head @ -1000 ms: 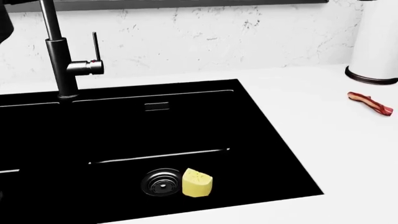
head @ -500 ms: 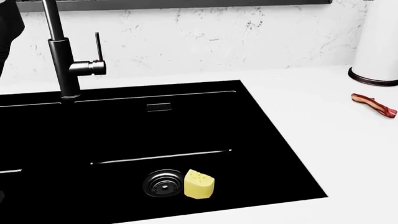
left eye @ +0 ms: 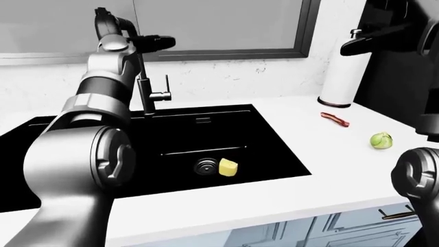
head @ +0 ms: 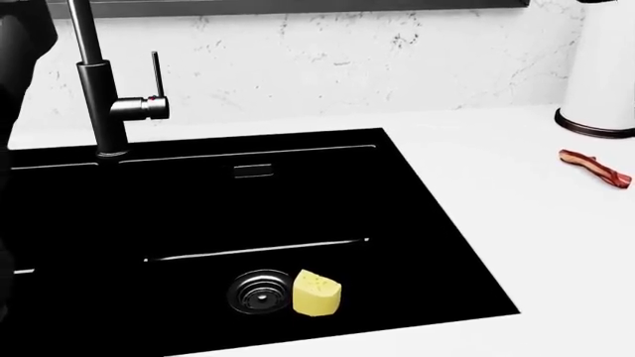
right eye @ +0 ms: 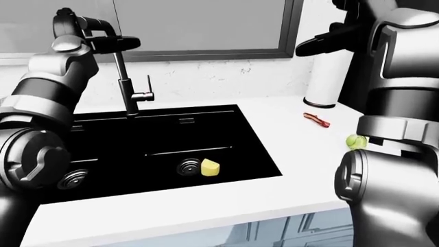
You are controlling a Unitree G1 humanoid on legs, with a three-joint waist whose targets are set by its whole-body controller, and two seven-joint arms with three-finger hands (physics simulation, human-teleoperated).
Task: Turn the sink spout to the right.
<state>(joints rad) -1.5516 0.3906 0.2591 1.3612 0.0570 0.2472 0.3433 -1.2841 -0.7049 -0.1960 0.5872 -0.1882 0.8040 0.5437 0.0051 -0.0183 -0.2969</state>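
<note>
Right-eye view: the tall matte-black gooseneck sink spout (right eye: 122, 67) rises from the top edge of the black rectangular double-bowl sink (right eye: 253, 144) and bends over at its top, where the nozzle end points toward the view's left.
Left hand: the grey-and-black 3-finger left hand (right eye: 72, 25) is raised at the top bend of the spout, just at its left; dark fingers (left eye: 154, 42) reach along the nozzle end. Whether they close on the tube or only lie against it — I cannot tell.
Right hand: the dark right hand (right eye: 322, 41) is held high beside the white cylindrical paper-towel roll on its dark base (left eye: 341, 77), well apart from the spout. Its fingers look stretched out and hold nothing.
Step in hand: seating the left hand on the upper spout, as I judge it, before the swing to the right.
How to do it well: push from the left flank of the top bend, so the tube turns about its upright stem — a sweep along an arc, not a straight shove.
Keep clear of: the thin black lever handle (head: 152, 73) on the stem's right side; knocking it would likely run the water.
Elsewhere: 1 yellow cheese wedge (head: 316, 292) lies by the round drain (head: 258, 291); 1 red bacon strip (head: 593, 168) and 1 green sprout (left eye: 381, 140) sit on the white counter (head: 556, 245).
</note>
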